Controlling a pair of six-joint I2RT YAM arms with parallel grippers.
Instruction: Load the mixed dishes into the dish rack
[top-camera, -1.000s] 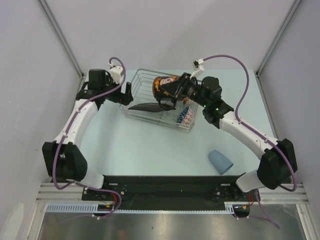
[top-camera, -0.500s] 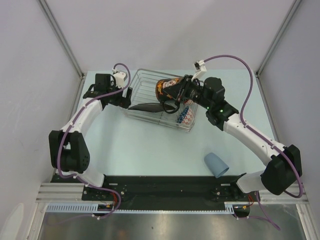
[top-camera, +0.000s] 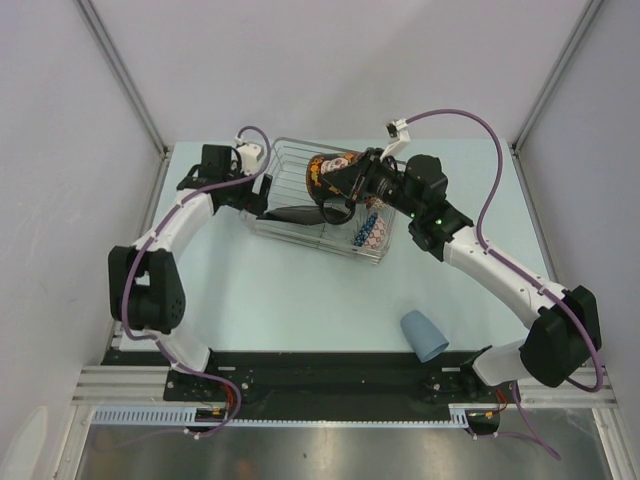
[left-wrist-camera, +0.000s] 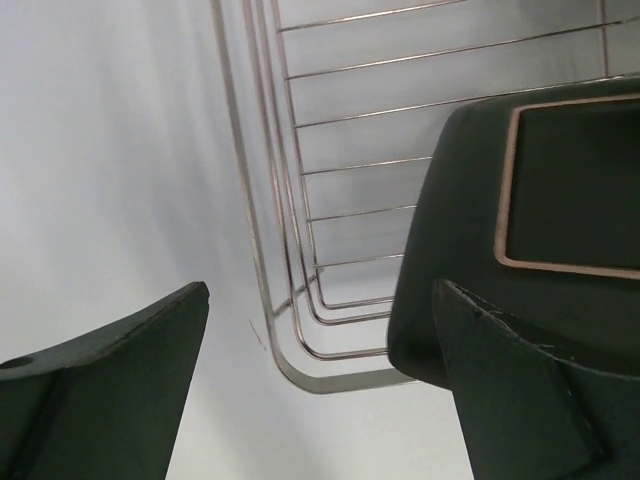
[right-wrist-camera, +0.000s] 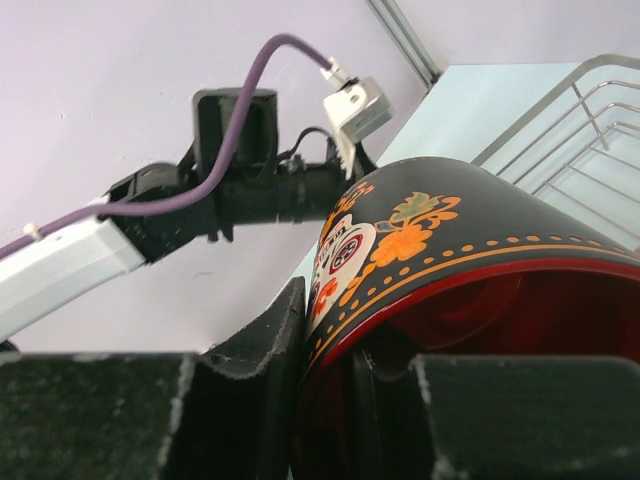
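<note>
The dish rack (top-camera: 300, 170) stands at the back middle of the table. Above its far side hangs a dark mug with a red inside (top-camera: 330, 170), tilted, with my right gripper (top-camera: 345, 185) shut on its rim. In the right wrist view one finger (right-wrist-camera: 255, 370) presses the mug's (right-wrist-camera: 440, 230) outer wall and the other sits inside. A dark square plate (top-camera: 295, 213) lies in the rack, and blue and pinkish patterned bowl ware (top-camera: 368, 232) stands at its right end. My left gripper (top-camera: 258, 192) is open at the rack's left end, astride the rack's corner wire (left-wrist-camera: 320, 378) and the plate's edge (left-wrist-camera: 450, 250).
A light-blue handleless cup (top-camera: 424, 335) lies on its side on the table at the near right, close to the right arm's base. Grey walls close in the table on the left, back and right.
My left arm has lowered its open gripper at the rack's left end. The light-blue cup has rolled a little left and nearer. The right gripper and mug have barely moved.
</note>
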